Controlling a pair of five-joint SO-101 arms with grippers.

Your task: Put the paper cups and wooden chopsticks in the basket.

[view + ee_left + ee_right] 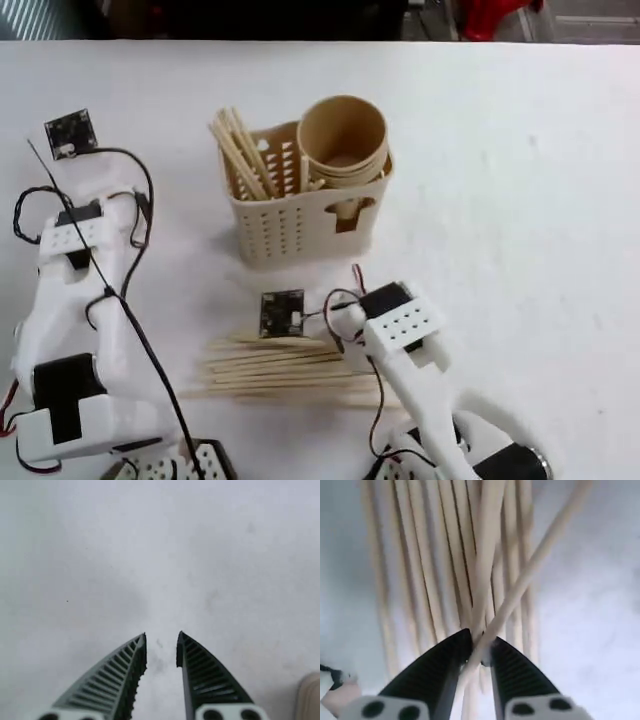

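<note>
Lifting a stick: right gripper (479,647) works the loose pile of pale wooden chopsticks (270,365).
The stacked brown paper cups (342,135) and a bundle of sticks (238,155) already stand in the cream slotted plastic basket (280,235) at mid white tabletop (520,180); the pile lies by the edge nearest the arm bases. The jaws are nearly closed on one slanted chopstick (530,570) crossing the others. Next, I judge, comes a lift clear of the pile and a carry to the basket. The left gripper (161,647) hangs slightly parted over bare tabletop, holding nothing.
</note>
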